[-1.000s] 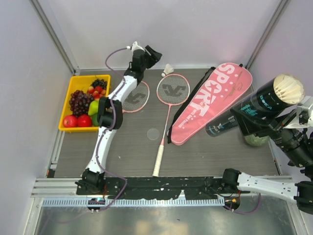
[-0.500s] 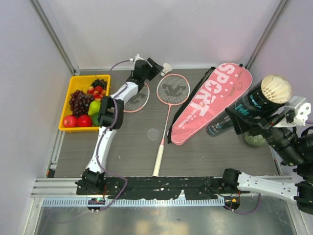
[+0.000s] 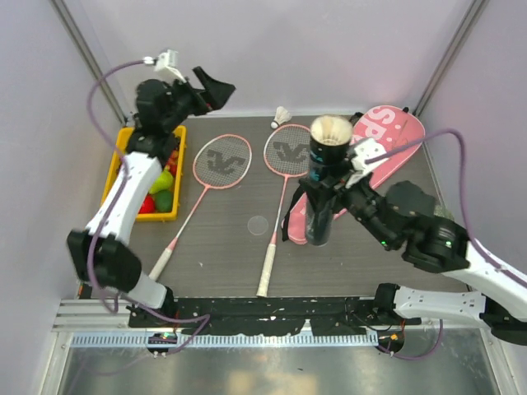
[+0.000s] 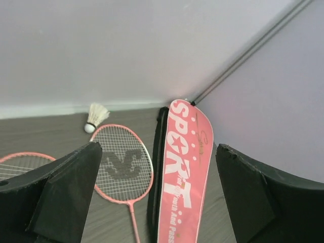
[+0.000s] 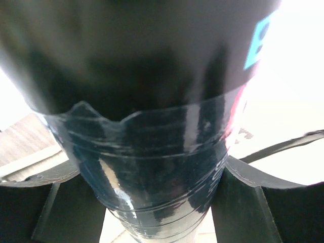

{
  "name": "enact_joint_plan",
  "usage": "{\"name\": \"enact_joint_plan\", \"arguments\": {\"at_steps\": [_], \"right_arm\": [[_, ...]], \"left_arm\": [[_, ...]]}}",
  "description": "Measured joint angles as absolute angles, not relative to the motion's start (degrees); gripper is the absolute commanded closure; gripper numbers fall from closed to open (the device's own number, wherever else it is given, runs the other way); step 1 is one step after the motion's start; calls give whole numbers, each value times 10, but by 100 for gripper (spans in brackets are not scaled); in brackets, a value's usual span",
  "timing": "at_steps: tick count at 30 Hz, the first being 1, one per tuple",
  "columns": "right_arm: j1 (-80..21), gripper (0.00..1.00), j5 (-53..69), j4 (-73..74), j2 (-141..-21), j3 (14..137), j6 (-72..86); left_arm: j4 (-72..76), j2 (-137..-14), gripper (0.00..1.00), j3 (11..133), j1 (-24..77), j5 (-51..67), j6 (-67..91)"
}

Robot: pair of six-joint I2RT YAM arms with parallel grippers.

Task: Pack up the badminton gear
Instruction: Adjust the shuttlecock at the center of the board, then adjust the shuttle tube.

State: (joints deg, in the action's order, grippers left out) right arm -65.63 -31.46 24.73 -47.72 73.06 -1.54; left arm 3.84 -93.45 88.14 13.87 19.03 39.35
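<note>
My right gripper [image 3: 346, 185] is shut on the long dark tube [image 3: 323, 191] and holds it upright over the table's middle, white feathers showing at its open top; the tube [image 5: 157, 131] fills the right wrist view. Two pink-framed rackets lie side by side, one on the left [image 3: 218, 164] and one on the right [image 3: 288, 156]. A white shuttlecock [image 3: 283, 114] lies at the back, also in the left wrist view [image 4: 94, 116]. The pink SPORT bag [image 3: 387, 136] lies behind the tube [image 4: 185, 167]. My left gripper [image 3: 216, 89] is open and empty, raised above the back left.
A yellow tray [image 3: 119, 152] of fruit sits at the left edge, under my left arm. Grey walls close the back and both sides. A small round mark [image 3: 258, 225] shows on the table.
My right arm swung the tube from the right edge to the table's middle and stood it upright. My left arm lifted off the left racket and rose to the back left.
</note>
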Motion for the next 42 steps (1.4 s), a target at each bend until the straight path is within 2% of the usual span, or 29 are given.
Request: {"name": "enact_joint_plan", "arguments": {"at_steps": [5,10,15,19,25,37,38,40,41,42], "right_arm": [[-647,95,-259,183,-553,713,53],[-609,95,-195,106,-607,687,119],[-517,95,-111,30,-663,684,212],[-481,95,-53,-12,-707,688,256],[-483,95,46,-39,-770,727,272],[-482,95,178,-86,-815,769,274],[-482,95,189,-89,-820,774,274],[-483,95,205,-92,-825,776,274],[-483,95,211,-92,-826,776,274],[-483,91,217,-92,-827,776,274]], "left_arm": [[-43,-736,0,814,112,227,291],[-106,-581,3,676,111,319,213],[-64,-409,0,470,112,412,205],[-5,-324,0,353,113,454,216],[44,-387,0,335,121,493,236],[156,-516,2,365,161,547,311],[165,-523,5,370,168,547,317],[183,-535,20,378,183,550,331],[192,-539,33,381,190,551,339],[199,-543,58,383,195,552,345]]}}
